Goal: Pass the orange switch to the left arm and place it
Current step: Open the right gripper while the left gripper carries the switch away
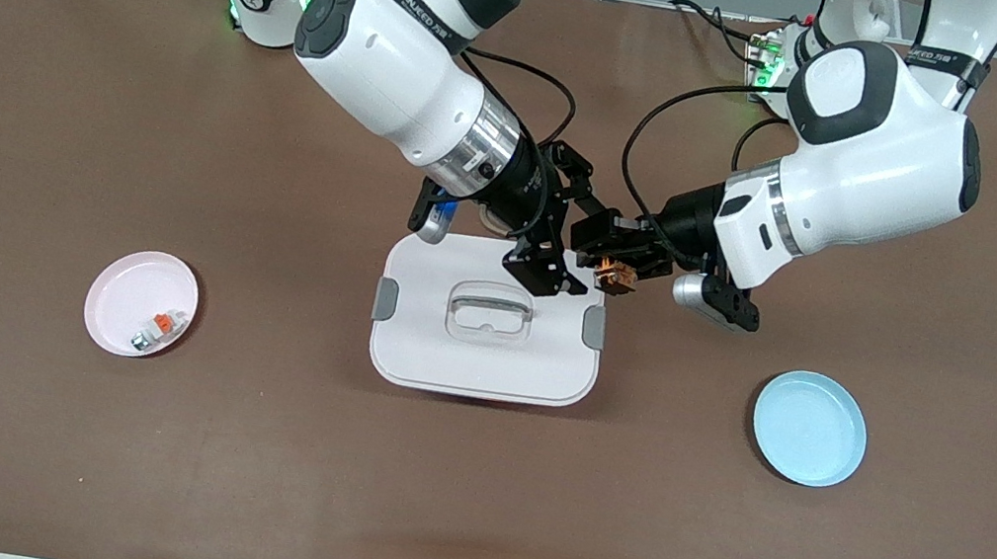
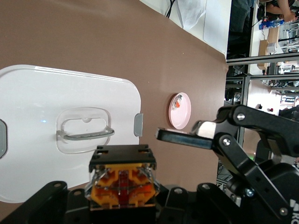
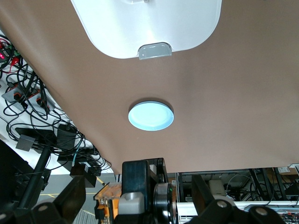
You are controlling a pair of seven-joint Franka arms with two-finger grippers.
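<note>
I've got the switch (image 1: 616, 277) clamped in the left gripper's (image 1: 614, 256) fingers over the box (image 1: 481, 372) edge, handed off midair to clear it; the right gripper (image 1: 554, 246) beside it has its fingers spread.

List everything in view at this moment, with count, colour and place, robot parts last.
box: 1, white with grey clips and lid handle, mid-table.
pink plate: 1, toward the right arm's end of the table.
small white-and-grey part: 1, orange top, on the pink plate.
blue plate: 1, light blue, toward the left arm's end of the table.
orange switch: 1, black and orange, held in the air at the box's edge.
left end effector: 1, black, shut on the orange switch.
right end effector: 1, black, open, over the box beside the switch.
</note>
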